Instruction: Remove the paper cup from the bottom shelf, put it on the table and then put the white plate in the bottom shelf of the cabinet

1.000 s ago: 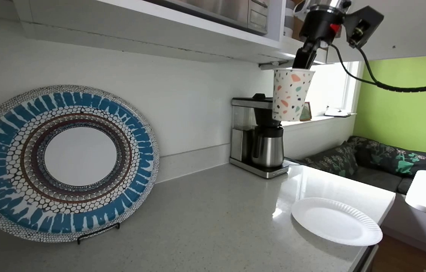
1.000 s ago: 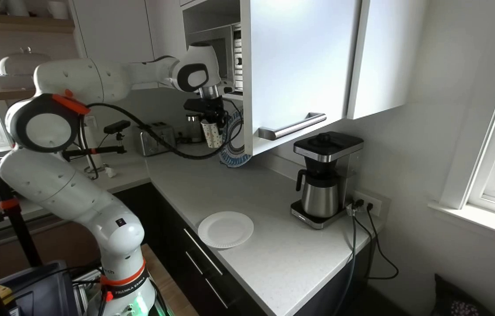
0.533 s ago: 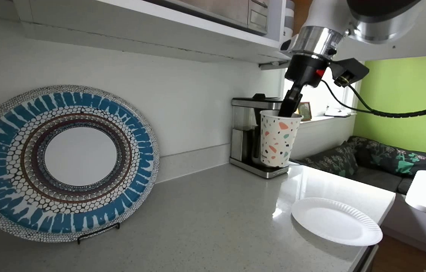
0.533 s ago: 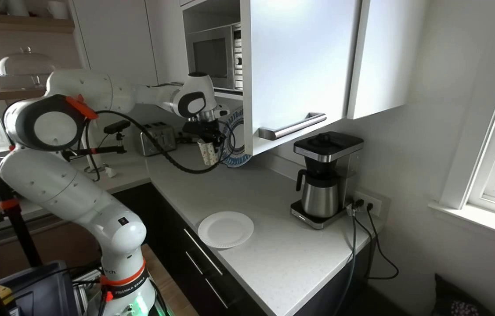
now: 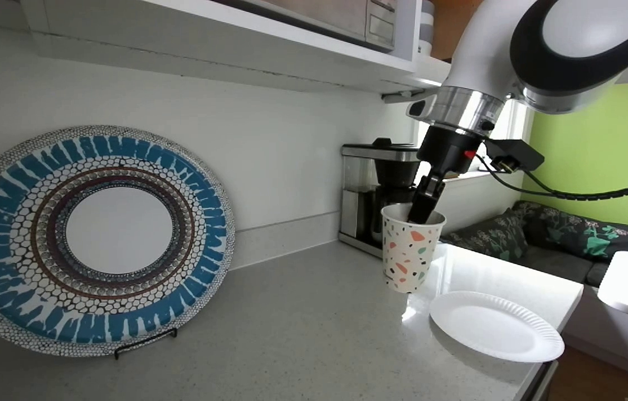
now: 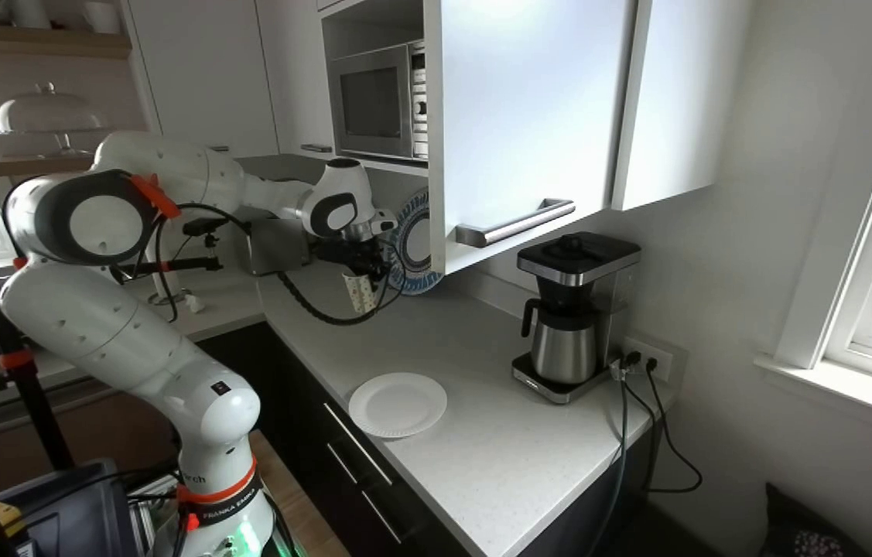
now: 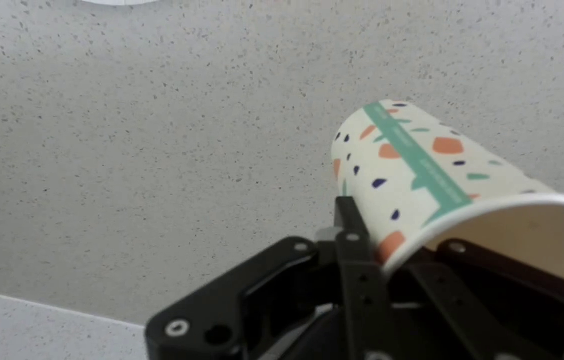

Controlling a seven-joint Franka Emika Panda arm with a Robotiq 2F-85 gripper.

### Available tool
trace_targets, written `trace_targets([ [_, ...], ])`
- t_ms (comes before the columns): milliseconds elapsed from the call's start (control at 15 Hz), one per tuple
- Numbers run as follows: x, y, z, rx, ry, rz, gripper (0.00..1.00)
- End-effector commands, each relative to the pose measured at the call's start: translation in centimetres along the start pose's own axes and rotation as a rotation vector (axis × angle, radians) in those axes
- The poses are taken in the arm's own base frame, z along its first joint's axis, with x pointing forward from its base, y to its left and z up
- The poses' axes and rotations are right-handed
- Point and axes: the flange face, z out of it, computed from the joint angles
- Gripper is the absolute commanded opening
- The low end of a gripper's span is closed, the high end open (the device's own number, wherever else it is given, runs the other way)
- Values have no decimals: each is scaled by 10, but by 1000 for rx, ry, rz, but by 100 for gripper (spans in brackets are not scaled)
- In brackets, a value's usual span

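In an exterior view, a black two-fingered gripper pinches the side of a colour-speckled white paper cup over a pale grey countertop, a lime-green wall beyond. In an exterior view, a round white plate lies flat by the countertop's edge, near a black-and-steel coffee maker. In the wrist view, whether the cup's base touches the countertop is hard to tell.

In an exterior view, the black band low on the robot arm reads "FRANKA EMIKA", and "rch" stands above on its white shell (no more can be made out). Lettering on the green strip of the paper cup is unreadable.
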Motion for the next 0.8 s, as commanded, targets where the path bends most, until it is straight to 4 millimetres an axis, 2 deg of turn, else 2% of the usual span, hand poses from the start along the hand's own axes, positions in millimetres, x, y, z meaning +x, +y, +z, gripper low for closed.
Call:
trace_targets([
  [0, 1, 0, -2, 0, 3, 1, 2],
  [333, 2, 1, -4, -1, 8, 1, 0],
  [733, -1, -19, 46, 41, 48, -6, 0],
])
